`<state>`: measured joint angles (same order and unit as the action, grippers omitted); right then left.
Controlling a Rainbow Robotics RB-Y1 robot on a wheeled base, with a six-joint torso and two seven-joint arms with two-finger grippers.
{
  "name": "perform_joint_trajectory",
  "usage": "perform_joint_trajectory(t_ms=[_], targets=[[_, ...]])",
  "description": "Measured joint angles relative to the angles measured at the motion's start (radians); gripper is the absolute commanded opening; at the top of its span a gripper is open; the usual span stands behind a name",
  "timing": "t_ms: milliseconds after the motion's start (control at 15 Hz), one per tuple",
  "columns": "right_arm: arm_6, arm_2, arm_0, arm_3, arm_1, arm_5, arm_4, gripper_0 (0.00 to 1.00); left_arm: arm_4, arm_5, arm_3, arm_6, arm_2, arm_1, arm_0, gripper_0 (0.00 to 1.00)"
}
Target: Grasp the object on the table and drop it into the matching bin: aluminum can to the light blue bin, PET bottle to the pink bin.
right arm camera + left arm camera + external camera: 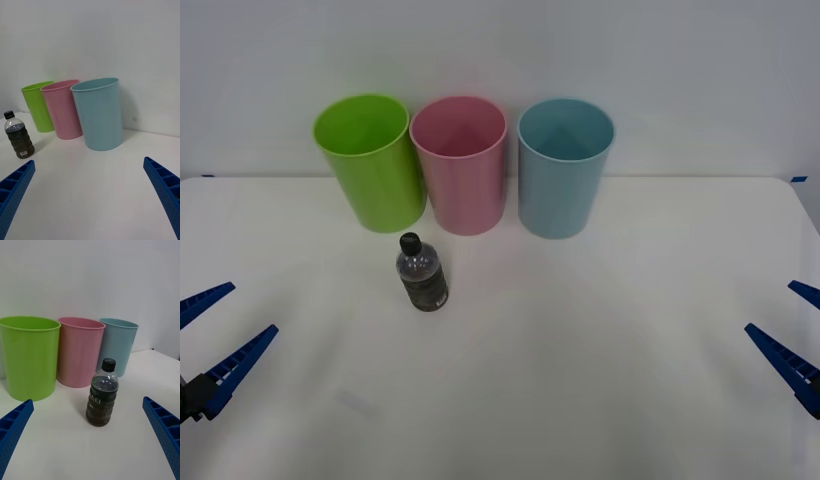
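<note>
The white table [600, 380] runs wide and bare from its far edge, where it meets the pale wall, down toward the near side, with open surface across the middle and at both flanks. Three bins stand in a row near the far edge: the lime green bin [370, 160] at about 11 o'clock from the table's centre, the pink bin [460, 163] at 12 o'clock just beside it, and the light blue bin [564, 165] at about 1 o'clock, a small gap from the pink one. The PET bottle [421, 272] stands upright on the table just in front of the gap between the green and pink bins, apart from both. The left gripper [208, 330] hovers at 8 o'clock by the table's left edge, its blue ribbed fingers spread apart and holding nothing, aimed toward the bottle. The right gripper [800, 325] sits at 4 o'clock by the right edge, fingers likewise apart and empty. The bottle's dark label bears pale lettering in the left wrist view.
</note>
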<state>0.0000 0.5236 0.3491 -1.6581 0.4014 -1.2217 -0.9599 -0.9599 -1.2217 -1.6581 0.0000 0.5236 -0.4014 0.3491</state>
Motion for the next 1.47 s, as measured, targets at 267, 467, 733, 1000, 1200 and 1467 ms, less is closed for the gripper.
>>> perform_joint_trajectory(t_ms=[267,467,733,1000,1200,1467], targets=[[0.000,0.000,0.000,0.000,0.000,0.000,0.000,1.00,-0.006,-0.003,0.019,-0.001,-0.010,0.025,0.016,1.00],[0.000,0.000,0.000,0.000,0.000,0.000,0.000,1.00,0.003,-0.008,0.014,-0.005,-0.020,0.015,0.027,1.00],[0.000,0.000,0.000,0.000,0.000,0.000,0.000,1.00,-0.006,-0.002,0.014,-0.020,-0.019,-0.008,0.073,1.00],[0.000,0.000,0.000,0.000,0.000,0.000,0.000,1.00,-0.028,0.034,0.015,-0.042,-0.036,-0.008,0.128,1.00],[0.000,0.000,0.000,0.000,0.000,0.000,0.000,1.00,-0.028,0.083,0.014,-0.101,-0.085,-0.008,0.146,1.00],[0.000,0.000,0.000,0.000,0.000,0.000,0.000,1.00,-0.039,0.185,0.015,-0.182,-0.189,-0.007,0.111,1.00]])
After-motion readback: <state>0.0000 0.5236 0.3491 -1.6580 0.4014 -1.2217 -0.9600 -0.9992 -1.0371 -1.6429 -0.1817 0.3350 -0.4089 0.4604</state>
